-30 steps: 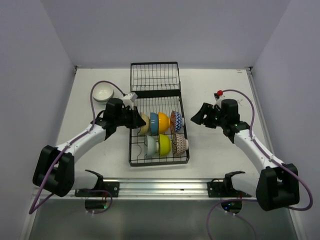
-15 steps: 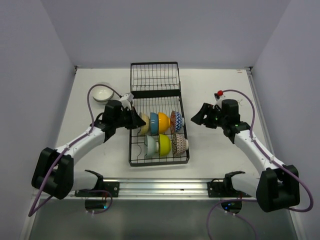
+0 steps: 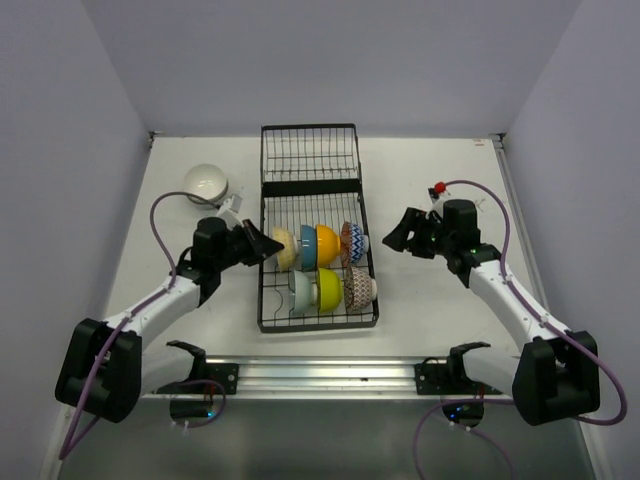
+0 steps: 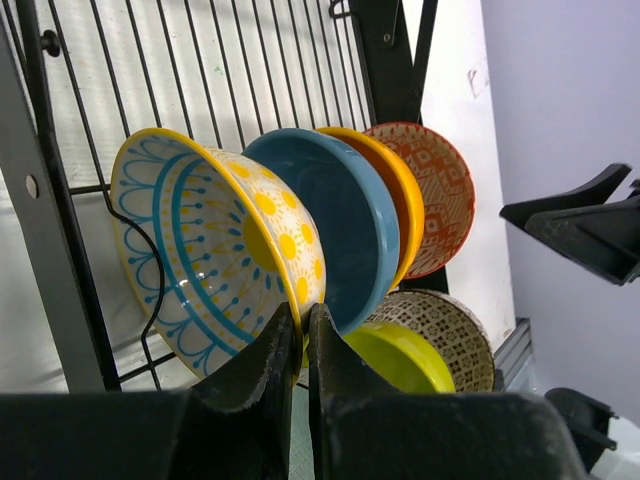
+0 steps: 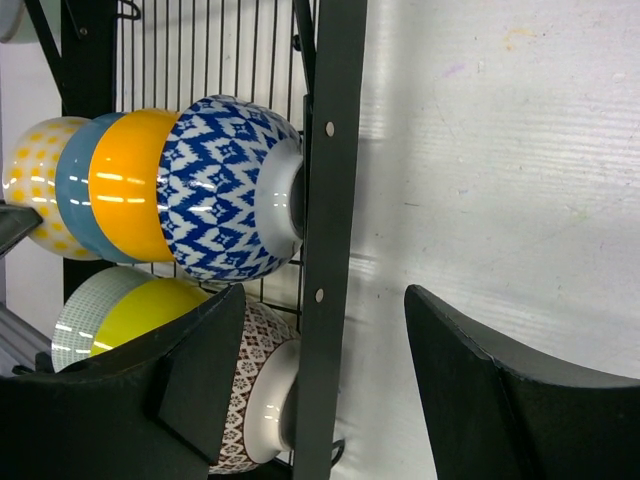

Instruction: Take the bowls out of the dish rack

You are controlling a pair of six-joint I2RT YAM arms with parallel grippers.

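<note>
Unloading step: the left gripper (image 4: 303, 335) was pinched shut on the rim of the cream bowl (image 4: 215, 265), leftmost of the back row, not yet lifted from the rack (image 3: 310, 150).
Other arm: the right gripper (image 3: 395, 232) hung with jaws wide and empty over the table (image 3: 440, 300), just right of the rack, beside the zigzag bowl (image 5: 225, 200).
Load: seven bowls (image 3: 328, 288) stood on edge in the rack's long section; a white bowl (image 3: 205, 182) lay on the table, left of the rack.
Next move: probably a lift clear of the wires, sparing the blue bowl (image 4: 340, 220) close behind, then a carry to the table.
Surface: plain white table, a metal rail (image 3: 320, 375) at its near edge.
Room: bare pale walls (image 3: 330, 60) on three sides.
</note>
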